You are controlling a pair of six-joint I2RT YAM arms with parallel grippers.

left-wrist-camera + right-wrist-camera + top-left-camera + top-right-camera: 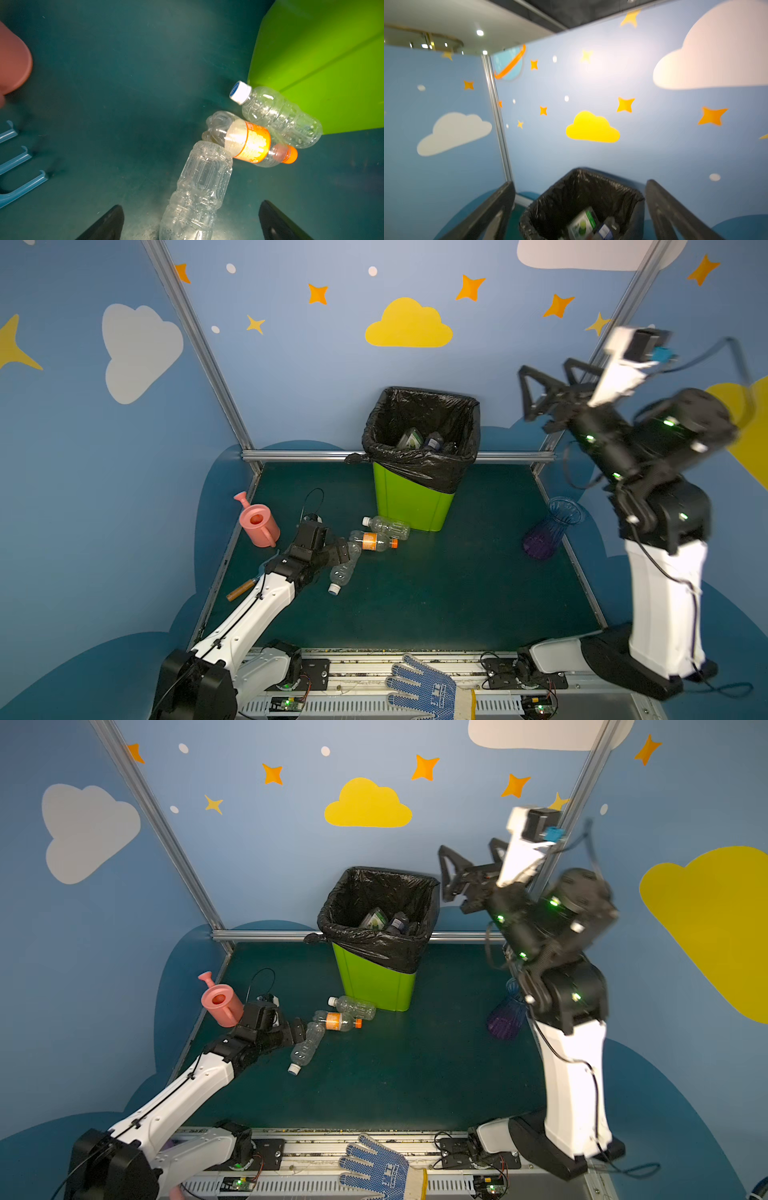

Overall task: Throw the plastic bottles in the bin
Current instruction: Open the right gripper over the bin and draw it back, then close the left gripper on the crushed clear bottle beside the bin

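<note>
Left gripper [192, 220] stands wide, its jaws on either side of a clear unlabelled bottle [199, 187] lying on the green mat [436, 593]. Its base touches an orange-labelled bottle [374, 541] whose print is too blurred to read. A white-capped bottle [386, 526] lies against the lime-green bin [411, 502]. Right gripper [580, 207] is spread wide and empty, raised beside the bin's black-lined rim. More bottles [582, 225] lie inside, with unreadable green and blue labels. The mat's middle is bare, with a pink watering can [257, 524] and a purple and blue vase [552, 526] near opposite edges.

Even light is falling; the raised right arm [623, 435] is blurring; glare is whitening the orange-labelled plastic bottle [249, 143].
</note>
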